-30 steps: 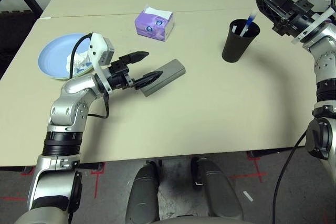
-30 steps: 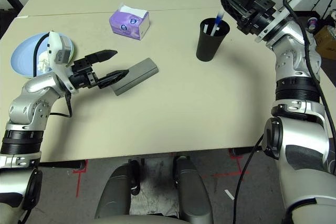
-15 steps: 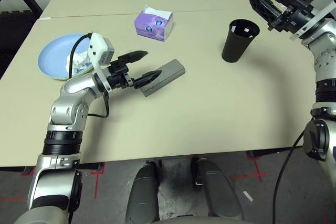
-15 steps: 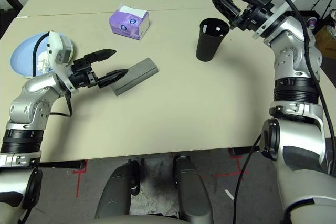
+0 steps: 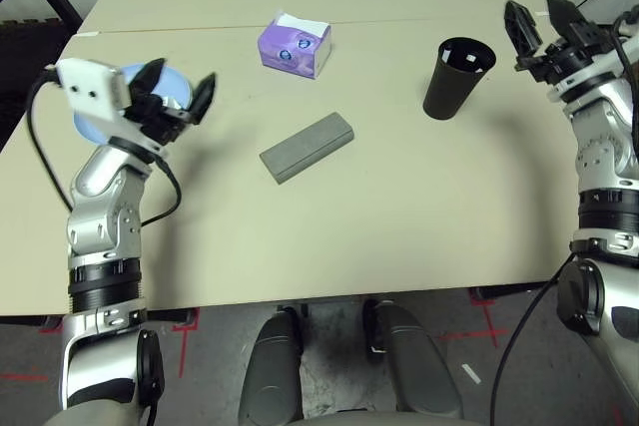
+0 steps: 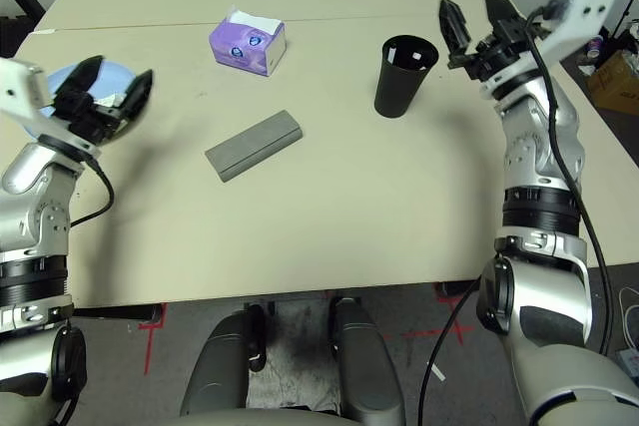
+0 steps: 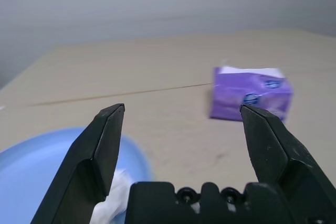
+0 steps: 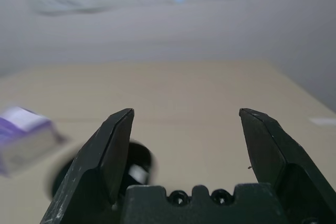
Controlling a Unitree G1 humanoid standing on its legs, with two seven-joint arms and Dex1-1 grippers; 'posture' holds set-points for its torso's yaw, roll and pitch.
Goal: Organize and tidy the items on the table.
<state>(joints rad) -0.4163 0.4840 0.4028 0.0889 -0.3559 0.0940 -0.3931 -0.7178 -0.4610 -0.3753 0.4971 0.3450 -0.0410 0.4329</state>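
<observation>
Plain pale blue on the plate (image 7: pixel 42 166), white on the tissue (image 7: pixel 112 198). Flat grey over the case (image 5: pixel 308 149), solid black over the cup (image 5: pixel 451 92). Purple, patterned with rounded blue emblems, on the packet (image 5: pixel 290 49), with white on top. Plain beige across the worktop (image 5: pixel 349 231). Black on both pincers, left (image 5: pixel 182 75) and right (image 5: pixel 536 9).

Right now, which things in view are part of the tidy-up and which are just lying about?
Part of the tidying:
- grey case
- black cup
- blue plate
- crumpled white tissue
- table, the surface being tidied

Just around:
- cardboard box beyond the table
- red tape marks on the floor

Less sure: purple tissue pack, on the table, so probably part.
</observation>
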